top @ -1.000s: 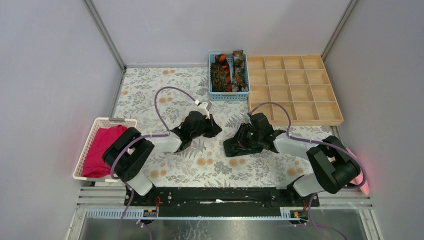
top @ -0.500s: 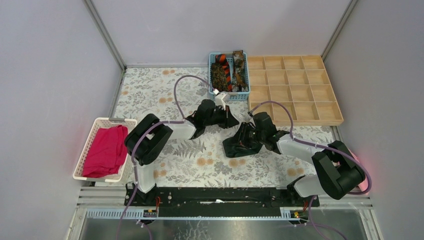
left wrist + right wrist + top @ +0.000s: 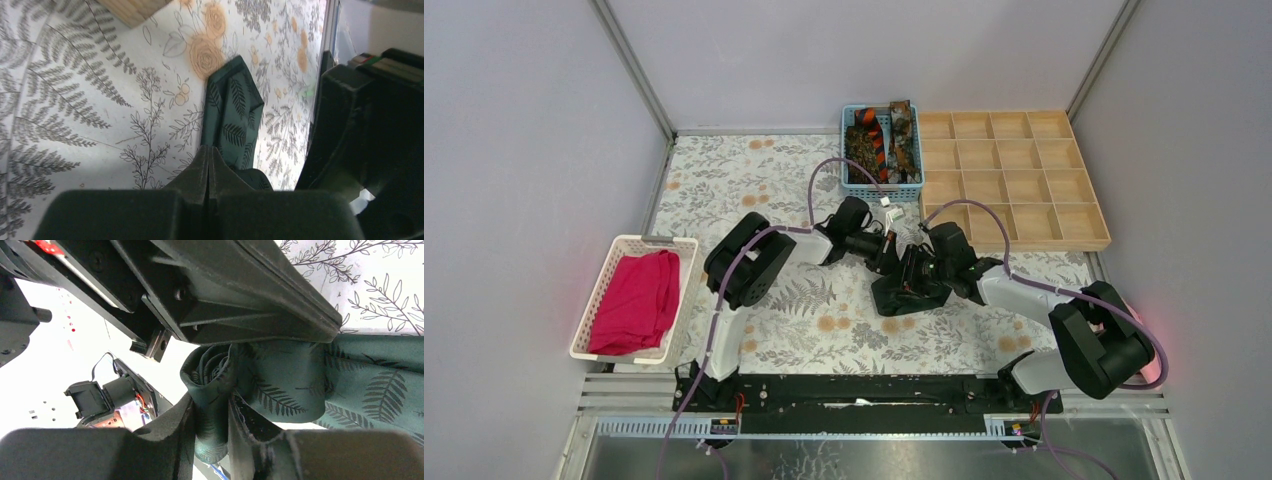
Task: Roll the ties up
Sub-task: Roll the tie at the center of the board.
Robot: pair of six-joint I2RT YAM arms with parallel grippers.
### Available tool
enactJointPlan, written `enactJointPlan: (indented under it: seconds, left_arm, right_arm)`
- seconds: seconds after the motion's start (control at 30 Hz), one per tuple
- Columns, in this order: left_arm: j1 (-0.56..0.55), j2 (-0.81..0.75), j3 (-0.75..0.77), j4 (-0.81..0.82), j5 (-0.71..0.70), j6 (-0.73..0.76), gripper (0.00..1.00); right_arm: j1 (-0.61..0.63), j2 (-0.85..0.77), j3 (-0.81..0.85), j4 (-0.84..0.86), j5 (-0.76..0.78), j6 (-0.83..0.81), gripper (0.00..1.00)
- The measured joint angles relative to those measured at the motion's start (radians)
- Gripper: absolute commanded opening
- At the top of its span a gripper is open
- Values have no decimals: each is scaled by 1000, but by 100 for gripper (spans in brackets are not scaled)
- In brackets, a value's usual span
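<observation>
The black-green tie [image 3: 894,298] with a fern print lies bunched at mid-table. My right gripper [image 3: 911,280] is shut on its rolled part; the right wrist view shows the roll [image 3: 210,370] squeezed between my fingers [image 3: 227,405], with the loose band [image 3: 370,375] running off to the right. My left gripper [image 3: 890,252] sits right beside it, jaws shut. In the left wrist view the tie's pointed end [image 3: 232,112] sticks out past my closed fingertips [image 3: 209,151]. Mottled brown ties [image 3: 861,152] and the orange-and-black striped tie [image 3: 876,140] lie in the blue basket [image 3: 881,192].
A wooden compartment tray [image 3: 1014,180] stands at the back right. A white basket [image 3: 584,320] with a magenta cloth [image 3: 636,300] sits at the left edge. A pale pink cloth [image 3: 1149,362] lies at the far right. The two arms nearly touch at mid-table.
My left arm has swung right and stretched out, bringing its gripper from left of centre to right beside the right gripper. The right gripper has stayed on the tie roll.
</observation>
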Motion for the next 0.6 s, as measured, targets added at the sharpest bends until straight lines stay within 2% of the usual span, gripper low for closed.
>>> enactJointPlan:
  seconds: [0.3, 0.6]
  left_arm:
    - [4, 10, 71, -216, 84, 188, 0]
    - [5, 37, 87, -247, 168, 228, 0]
  right_arm:
    - [0, -6, 11, -27, 16, -14, 27]
    - [-21, -77, 14, -82, 70, -26, 26]
